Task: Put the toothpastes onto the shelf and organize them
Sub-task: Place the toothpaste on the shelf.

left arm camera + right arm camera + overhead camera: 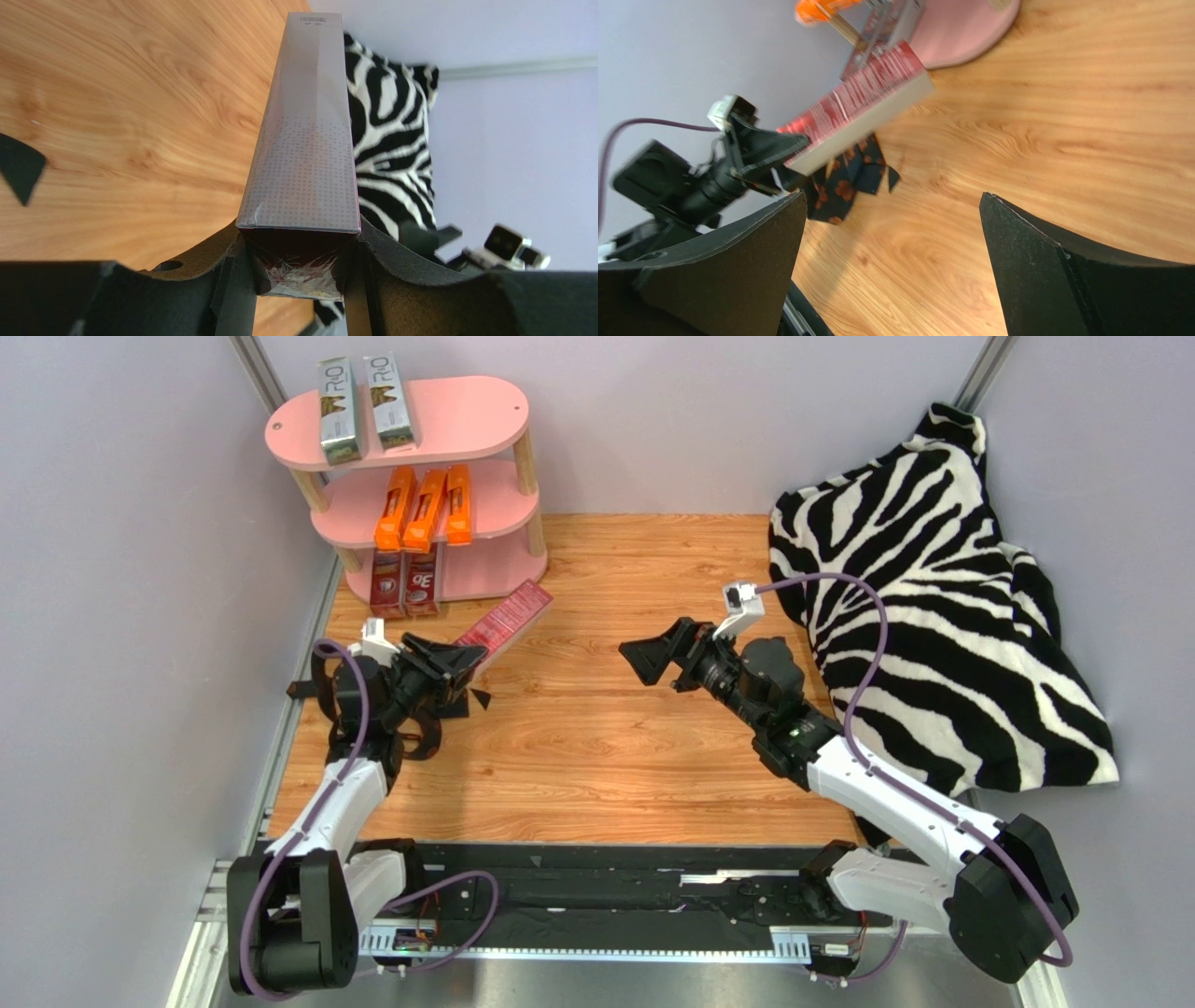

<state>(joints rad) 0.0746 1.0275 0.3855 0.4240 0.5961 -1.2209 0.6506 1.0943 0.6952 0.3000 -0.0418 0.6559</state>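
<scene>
1. Right arm. The right gripper (648,658) hovers over the middle of the desk (603,756). Its jaws are spread wide and nothing is between them.

2. Left arm. The left gripper (452,662), at the left side of the desk, is clamped on one end of a dark red carton (505,620). The left wrist view shows both fingers pressed against the sides of this carton. The carton appears to be held off the desk. Its free end points toward the foot of the shelf (463,413) and is near the shelf but not touching it.

3. Shelf, far left corner of the desk.
- Bottom tier: two dark red cartons (386,583) sit side by side on the left part of the board.
- Middle tier: three orange cartons (427,507) lie side by side.
- Top tier: two silver-grey cartons (337,409) lie side by side on the left half.

4. Far right. A zebra-print cloth (940,602) lies bunched against the wall, well apart from the shelf.

5. Task status. Seven of the eight toothpastes are on the shelf, grouped by colour with one colour per tier. No carton lies loose on the desk. The carton in the left gripper is the only one not yet placed. Judged from the grouping, its place is on the bottom tier, beside the two matching cartons. After that, only straightening of the rows would remain.
</scene>
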